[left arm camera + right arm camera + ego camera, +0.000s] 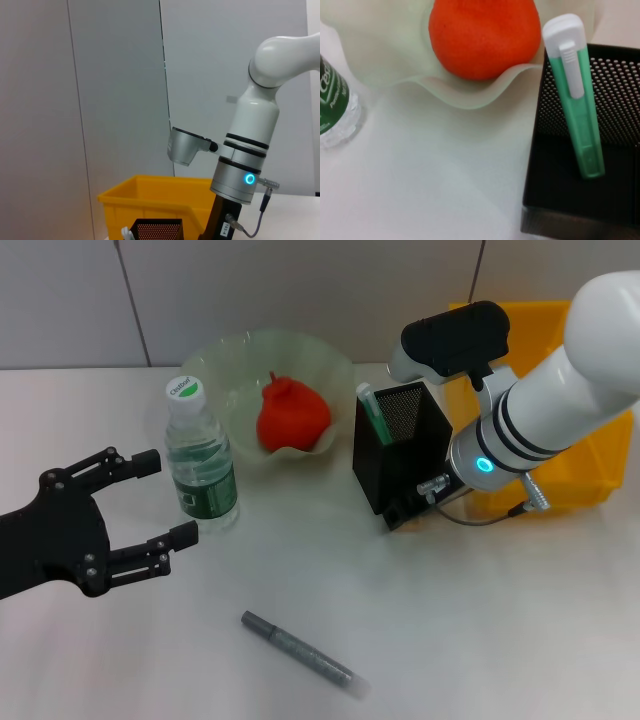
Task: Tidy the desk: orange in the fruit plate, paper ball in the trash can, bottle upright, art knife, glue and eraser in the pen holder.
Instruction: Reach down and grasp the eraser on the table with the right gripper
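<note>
left tool (165, 498): spread wide, empty (beside bottle (200, 462)) | right tool: fingers hidden, cannot tell

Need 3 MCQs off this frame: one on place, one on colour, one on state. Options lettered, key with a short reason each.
1. Where is the orange fruit?
A. in the pale green wavy plate
B. on the bare table
C. in the yellow bin

2. What colour is the knife body standing in the black mesh pen holder?
A. red
B. green
C. blue

3. How is the clear plastic water bottle?
A. lying flat
B. upright, cap on
C. held by the left tool

Key: 1 A, the fruit rests inside the plate's rim. 2 B, green body with a white cap. 3 B, it stands on the table beside the open left tool, untouched.
</note>
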